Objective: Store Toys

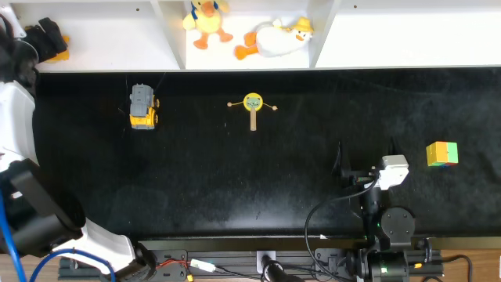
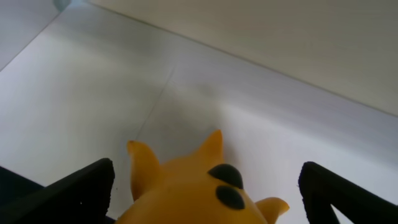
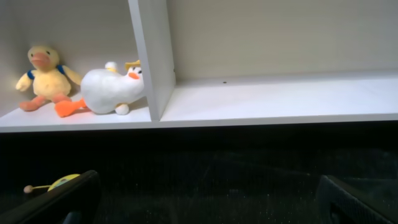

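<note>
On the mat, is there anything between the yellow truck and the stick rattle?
Nothing: the top view shows bare black mat between the truck and the rattle.

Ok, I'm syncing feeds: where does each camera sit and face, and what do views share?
Top view: overhead, looking down on the table; left arm and right arm show.
Left wrist view: left wrist, inside the shelf, facing a yellow toy between its jaws.
Right wrist view: right wrist, low, facing the shelf; its jaws show.
Shared: top and right wrist views show yellow duck and white duck.
</note>
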Motion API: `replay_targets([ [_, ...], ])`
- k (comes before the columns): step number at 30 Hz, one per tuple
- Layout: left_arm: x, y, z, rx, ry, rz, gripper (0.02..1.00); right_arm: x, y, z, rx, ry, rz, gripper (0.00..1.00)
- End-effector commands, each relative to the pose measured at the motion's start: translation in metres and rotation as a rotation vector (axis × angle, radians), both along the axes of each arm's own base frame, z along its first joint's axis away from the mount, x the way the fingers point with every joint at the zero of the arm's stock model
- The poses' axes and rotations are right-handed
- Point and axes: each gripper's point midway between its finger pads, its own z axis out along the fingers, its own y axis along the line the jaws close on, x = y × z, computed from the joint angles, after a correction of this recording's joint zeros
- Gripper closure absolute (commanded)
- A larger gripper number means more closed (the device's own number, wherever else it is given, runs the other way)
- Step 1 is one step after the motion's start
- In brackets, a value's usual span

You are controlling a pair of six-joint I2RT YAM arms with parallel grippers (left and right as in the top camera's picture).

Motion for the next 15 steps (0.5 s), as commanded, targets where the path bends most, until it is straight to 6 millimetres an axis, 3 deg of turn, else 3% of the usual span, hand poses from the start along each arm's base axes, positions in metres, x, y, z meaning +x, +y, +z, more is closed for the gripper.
replay_targets([
  [1,0.006,0.001,0.01,0.002,-0.035,-0.014,0.018,0.0,-0.002,-0.004,-0.005,0.0,-0.011,0.005],
  [15,0.014,0.003,0.023,0.029,-0.093,-0.019,0.02,0.0,-0.002,-0.004,-0.005,0.0,-0.011,0.005],
])
